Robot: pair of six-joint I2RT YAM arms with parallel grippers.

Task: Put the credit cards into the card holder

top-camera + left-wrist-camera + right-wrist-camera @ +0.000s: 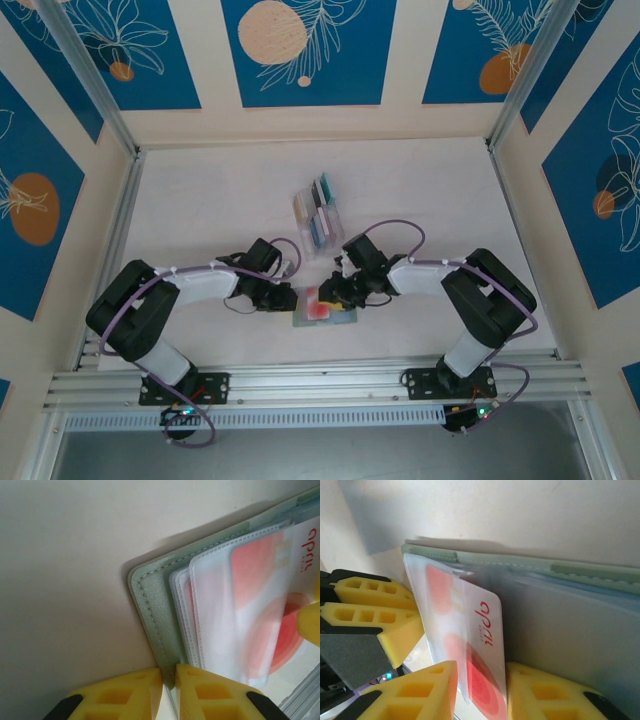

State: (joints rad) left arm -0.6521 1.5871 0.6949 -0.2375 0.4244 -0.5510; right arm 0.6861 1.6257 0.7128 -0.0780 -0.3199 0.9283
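Right wrist view: red-and-white card (487, 630), printed "april", sits part-way inside a clear sleeve (432, 610) of the opened card holder (530, 562). The printed end sticks out bare from the sleeve mouth. Right tool (481, 675): yellow fingers parted, one on each side of the card, with a gap wider than the card is thick. The tool is open and no grip is seen.

Left wrist view: left tool (169, 677) is closed on the card holder. The stitched edge of the sage-green cover is pinched between the two yellow fingertips near a rounded corner. Several clear sleeves lie stacked on the cover, and the card shows through the top one.

Top external view: the holder lies flat on the counter (200, 200), toward the near edge and between the two arms. The left tool is at its left side and the right tool is over its far side. A clear slotted rack (305, 208) stands farther back, apart from the holder, with teal and blue cards (318, 232) upright in its slots.
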